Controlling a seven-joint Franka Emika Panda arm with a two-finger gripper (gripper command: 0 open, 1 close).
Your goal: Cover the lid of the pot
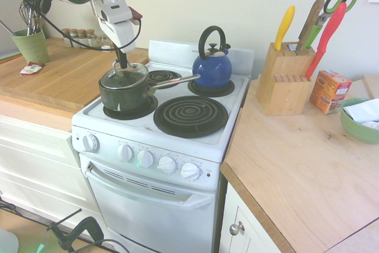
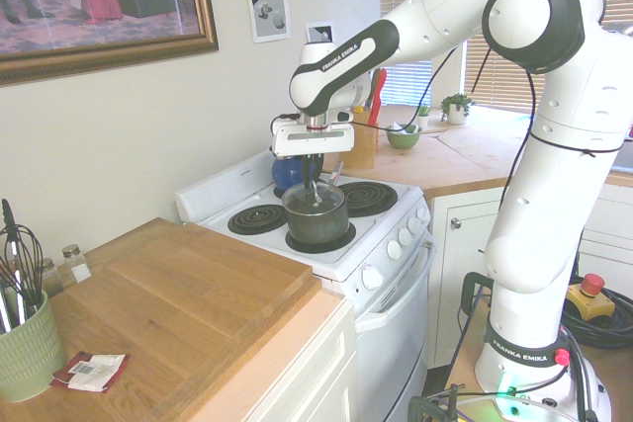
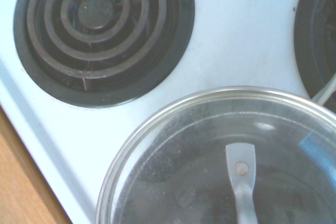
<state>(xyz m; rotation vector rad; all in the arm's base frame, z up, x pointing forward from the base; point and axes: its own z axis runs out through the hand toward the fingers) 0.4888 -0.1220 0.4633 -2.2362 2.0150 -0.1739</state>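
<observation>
Kitchen: pale walls, with a white stove (image 1: 145, 197) set between a wooden left table (image 1: 50, 75) and a lighter right table (image 1: 278, 146), as the first exterior view has it.
Pot: dark green, it sits on the near left burner (image 1: 151, 109), its metal handle (image 1: 177, 82) reaching right across the stove toward the kettle.
Lid: clear glass with a metal rim, it lies over the mouth of the pot (image 1: 124, 99); the wrist view shows a flat metal grip (image 3: 242, 169) at the middle of the lid (image 3: 178, 145).
Fingers: dark and pointing down, the fingers (image 2: 311, 167) are closed together on the grip of the lid.
Kettle: blue with a black loop handle, the kettle (image 1: 212, 69) stands on the far right burner.
Other burners: dark coils show at the near right (image 1: 190, 115) and far left (image 1: 162, 77).
Left table: at the far side are small jars (image 1: 83, 37), and a ribbed green holder (image 1: 32, 47) of utensils with a small packet (image 1: 31, 69) just beside it.
Right table: a wooden block (image 1: 286, 81) bears yellow- and red-handled knives and green-and-black scissors (image 1: 325, 19); right of it are an orange box (image 1: 329, 92) and a green bowl (image 1: 360, 128) holding a white cloth (image 1: 364, 111).
</observation>
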